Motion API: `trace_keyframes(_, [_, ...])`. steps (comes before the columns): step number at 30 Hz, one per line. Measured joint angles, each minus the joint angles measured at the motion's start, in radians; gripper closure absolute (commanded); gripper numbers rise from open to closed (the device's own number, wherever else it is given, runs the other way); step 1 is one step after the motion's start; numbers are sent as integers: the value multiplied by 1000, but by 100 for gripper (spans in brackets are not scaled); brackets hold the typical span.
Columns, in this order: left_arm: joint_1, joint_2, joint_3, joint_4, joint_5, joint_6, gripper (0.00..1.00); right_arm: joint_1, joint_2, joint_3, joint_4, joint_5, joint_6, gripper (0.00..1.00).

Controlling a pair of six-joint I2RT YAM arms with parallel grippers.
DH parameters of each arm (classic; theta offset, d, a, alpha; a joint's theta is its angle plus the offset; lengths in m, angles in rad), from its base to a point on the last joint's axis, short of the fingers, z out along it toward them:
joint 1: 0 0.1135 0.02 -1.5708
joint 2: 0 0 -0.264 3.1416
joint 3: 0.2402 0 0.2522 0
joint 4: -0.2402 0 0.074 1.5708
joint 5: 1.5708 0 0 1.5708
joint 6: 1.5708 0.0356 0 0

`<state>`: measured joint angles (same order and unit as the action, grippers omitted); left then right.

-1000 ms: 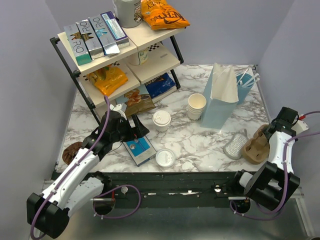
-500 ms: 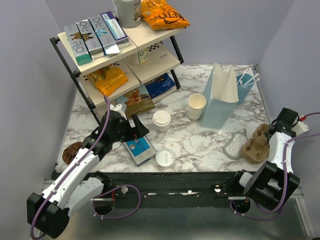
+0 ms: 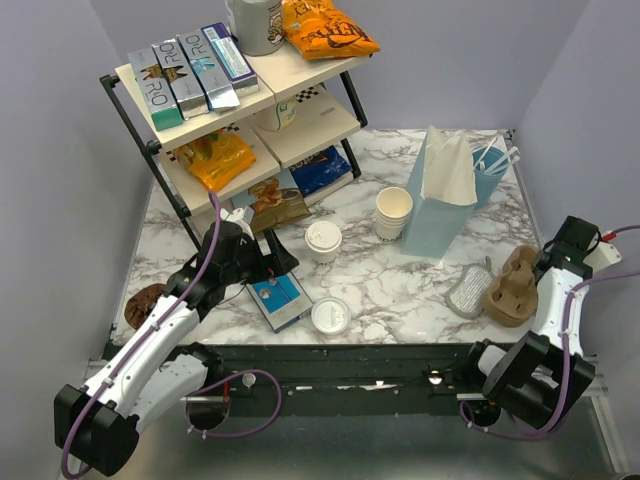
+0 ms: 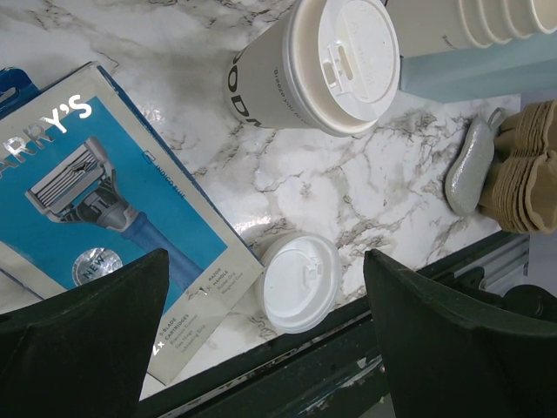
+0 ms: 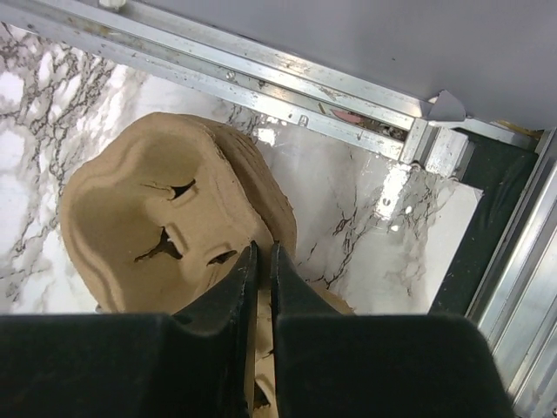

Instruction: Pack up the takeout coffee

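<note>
Across the surface (image 3: 400, 290), shows one change only, to the right of the bag (image 3: 440, 200). Has closed the right pincer on the carrier (image 3: 508, 285), which lies almost as it did a second ago. Holds it by the wall with the right pincer (image 5: 261, 252), closed tight on the pulp. May have raised it off the surface, but cannot confirm this from above. Reads as preparation: bringing the carrier to receive the drink, with packing itself not yet begun.

Leaves the coffee (image 4: 322, 65) as before, upright and lidded, beside the cup stack (image 4: 487, 22), with the bag beyond that. Keeps the left pincer (image 4: 265, 261) spread wide, with nothing in it. Finds the coffee just ahead of these fingers, slightly to one side of their middle line, near but not touching. Sees the loose lid (image 4: 300, 280) flat on the surface, nearer the edge than the coffee.
</note>
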<state>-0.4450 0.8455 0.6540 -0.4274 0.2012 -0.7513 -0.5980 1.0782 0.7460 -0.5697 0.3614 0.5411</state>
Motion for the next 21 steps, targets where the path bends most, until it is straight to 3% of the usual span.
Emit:
trace_keyframes(3, [0, 0, 0, 0, 2, 0, 1, 0, -20, 0, -2, -3, -3, 99])
trace_keyframes(21, [0, 0, 0, 0, 14, 0, 1, 0, -232, 29, -15, -69, -89, 99])
